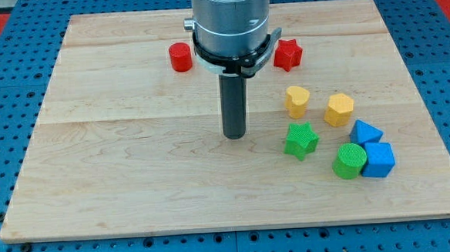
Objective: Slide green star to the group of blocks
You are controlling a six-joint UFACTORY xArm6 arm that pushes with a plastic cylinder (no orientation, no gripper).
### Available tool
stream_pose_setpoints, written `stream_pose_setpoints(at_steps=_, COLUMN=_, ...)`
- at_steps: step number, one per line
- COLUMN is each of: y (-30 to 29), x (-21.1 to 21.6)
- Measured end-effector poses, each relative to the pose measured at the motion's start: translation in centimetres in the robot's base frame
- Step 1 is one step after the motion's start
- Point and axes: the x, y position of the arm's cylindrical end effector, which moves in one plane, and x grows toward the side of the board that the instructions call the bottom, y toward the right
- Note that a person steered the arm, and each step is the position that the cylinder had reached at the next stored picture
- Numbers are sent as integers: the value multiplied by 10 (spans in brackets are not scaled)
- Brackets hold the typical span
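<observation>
My tip, a dark rod with no hand, stands just left of the green plastic star block. An off-centre push could spin the star past the green cylinder block right of it.

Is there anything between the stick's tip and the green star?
No. In the camera view, only bare wood lies between my tip and the green star, which sits to the tip's right in the view.

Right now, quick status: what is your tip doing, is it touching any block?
My tip: on the wooden board, touching nothing; the green star-shaped block sits apart, toward the view's right.
</observation>
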Motion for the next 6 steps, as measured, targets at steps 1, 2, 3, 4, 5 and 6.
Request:
stream_pose_setpoints(at_steps=1, y=16, x=0)
stream_pose_setpoints(at_steps=2, y=39, x=10)
stream_pose_setpoints(at_steps=3, y=54, x=28)
stream_pose_setpoints(at_steps=4, y=64, x=30)
stream_pose_setpoints(at_steps=5, y=85, x=30)
stream_pose_setpoints(at_steps=6, y=98, x=29)
